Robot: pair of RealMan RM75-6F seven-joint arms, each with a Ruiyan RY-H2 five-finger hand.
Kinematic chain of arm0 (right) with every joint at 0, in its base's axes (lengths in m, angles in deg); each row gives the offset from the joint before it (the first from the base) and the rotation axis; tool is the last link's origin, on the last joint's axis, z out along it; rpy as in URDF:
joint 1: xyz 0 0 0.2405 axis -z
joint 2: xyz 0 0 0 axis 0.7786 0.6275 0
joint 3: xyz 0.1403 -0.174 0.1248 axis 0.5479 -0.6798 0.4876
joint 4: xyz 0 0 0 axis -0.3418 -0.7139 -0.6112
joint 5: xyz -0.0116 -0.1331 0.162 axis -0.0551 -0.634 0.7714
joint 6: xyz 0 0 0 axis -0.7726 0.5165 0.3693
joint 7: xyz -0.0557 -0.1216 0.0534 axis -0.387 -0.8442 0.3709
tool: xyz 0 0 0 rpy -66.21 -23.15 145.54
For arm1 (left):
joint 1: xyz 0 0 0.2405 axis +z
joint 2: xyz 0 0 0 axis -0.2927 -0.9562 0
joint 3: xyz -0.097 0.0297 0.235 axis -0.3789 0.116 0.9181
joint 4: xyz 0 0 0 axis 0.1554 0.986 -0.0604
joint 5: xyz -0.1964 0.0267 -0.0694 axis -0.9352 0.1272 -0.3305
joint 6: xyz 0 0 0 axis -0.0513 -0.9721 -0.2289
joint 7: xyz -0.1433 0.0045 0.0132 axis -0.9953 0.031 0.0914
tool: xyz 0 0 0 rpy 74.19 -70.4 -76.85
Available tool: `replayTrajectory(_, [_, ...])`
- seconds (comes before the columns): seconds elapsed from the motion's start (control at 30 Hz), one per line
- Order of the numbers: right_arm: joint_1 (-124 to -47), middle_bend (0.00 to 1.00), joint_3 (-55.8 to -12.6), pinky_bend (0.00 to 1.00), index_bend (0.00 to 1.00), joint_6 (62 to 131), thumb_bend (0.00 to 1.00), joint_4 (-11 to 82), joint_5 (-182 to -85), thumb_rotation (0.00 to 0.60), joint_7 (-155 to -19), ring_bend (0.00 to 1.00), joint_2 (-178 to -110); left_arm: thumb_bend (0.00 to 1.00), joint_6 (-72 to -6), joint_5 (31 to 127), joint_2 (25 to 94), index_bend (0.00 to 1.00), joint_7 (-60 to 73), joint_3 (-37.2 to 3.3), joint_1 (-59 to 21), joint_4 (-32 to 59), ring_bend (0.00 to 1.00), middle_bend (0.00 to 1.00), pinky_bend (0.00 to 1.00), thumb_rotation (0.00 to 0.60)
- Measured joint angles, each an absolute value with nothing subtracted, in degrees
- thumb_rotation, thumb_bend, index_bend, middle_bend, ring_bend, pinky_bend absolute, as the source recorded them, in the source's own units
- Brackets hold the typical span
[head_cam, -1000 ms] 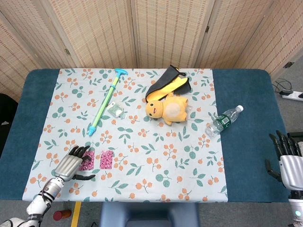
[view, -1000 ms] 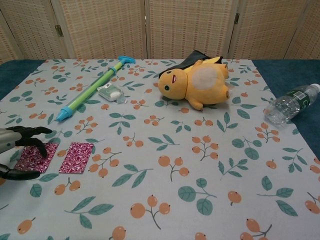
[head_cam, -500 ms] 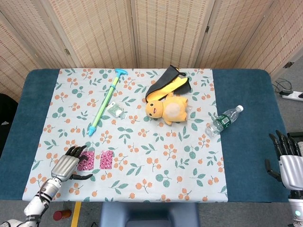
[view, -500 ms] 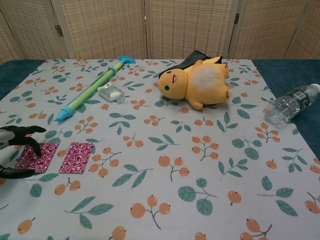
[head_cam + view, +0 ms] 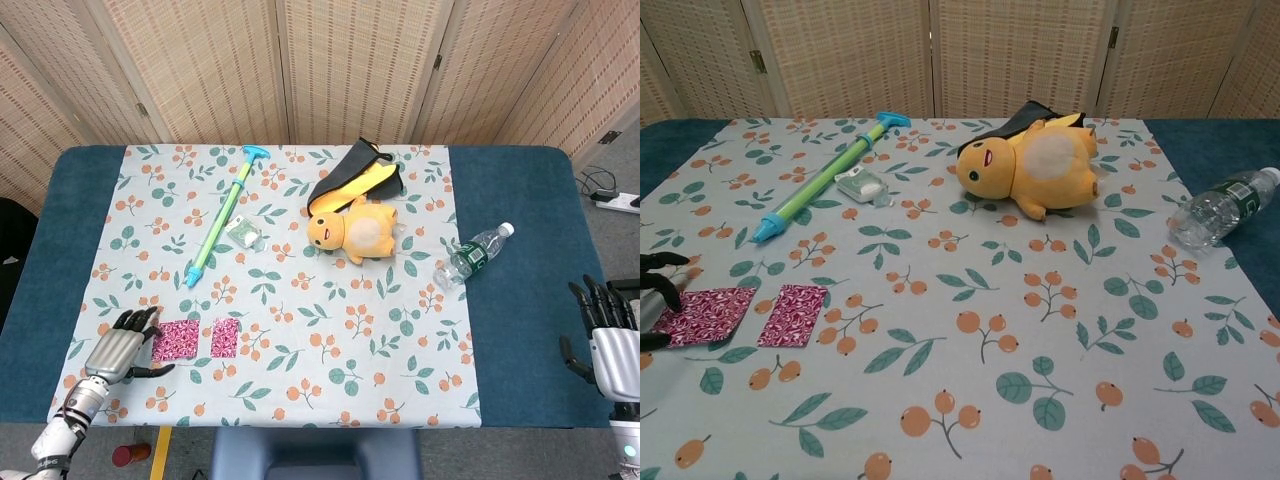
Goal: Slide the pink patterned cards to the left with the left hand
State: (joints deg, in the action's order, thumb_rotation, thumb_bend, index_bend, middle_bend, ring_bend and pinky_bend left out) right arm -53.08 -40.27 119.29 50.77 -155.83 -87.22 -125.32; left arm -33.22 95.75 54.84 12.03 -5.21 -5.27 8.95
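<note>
— Three cards, one moved so far?
— Yes. My left hand (image 5: 118, 343) has drawn back leftward since a second ago, fingers loosely spread, holding nothing, tips at the left card (image 5: 176, 340), which came with it.
— The right one?
— Right card (image 5: 226, 337) sits beyond it, unmoved. I judge the slide half done.
— Right hand (image 5: 603, 345)?
— Idle, open.

Head overhead; chest low (both share tablecloth (image 5: 300, 300)).

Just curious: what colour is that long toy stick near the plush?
Light green with blue ends, the toy stick; clearest in the chest view.
</note>
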Motion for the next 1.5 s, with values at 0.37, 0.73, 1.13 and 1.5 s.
replayTrajectory(0.37, [-53.1,0.0,-40.3,0.0,0.0,119.1,0.48,50.4,-155.8,0.6,-87.0,0.0,-125.5,0.15,-34.8,98.3,54.3,0.32,13.0,-5.0,-5.0,6.3,0.0,0.0,0.0,0.167])
replayTrajectory(0.73, [-53.0,0.0,-40.3,0.0,0.0,119.0,0.48,50.0,-155.5,0.6,-86.4,0.0,-125.5,0.15,-32.8,98.0,56.6,0.31,17.0,-4.7,-5.7,6.5,0.0,0.0,0.0,0.167])
replayTrajectory(1.13, [-53.3,0.0,-40.2,0.0,0.0,118.7,0.48,50.2,-155.6,0.6,-86.6,0.0,-125.6,0.16,-34.0,97.5,54.9,0.31,14.8,-4.3,-4.0,6.3,0.0,0.0,0.0,0.168])
replayTrajectory(1.5, [-53.1,0.0,-40.3,0.0,0.0,119.1,0.48,50.3,-155.8,0.6,-86.7,0.0,-125.5,0.15,-35.5,98.2,54.0,0.3,13.4,-4.5,-3.2,5.7,0.0,0.0,0.0,0.169])
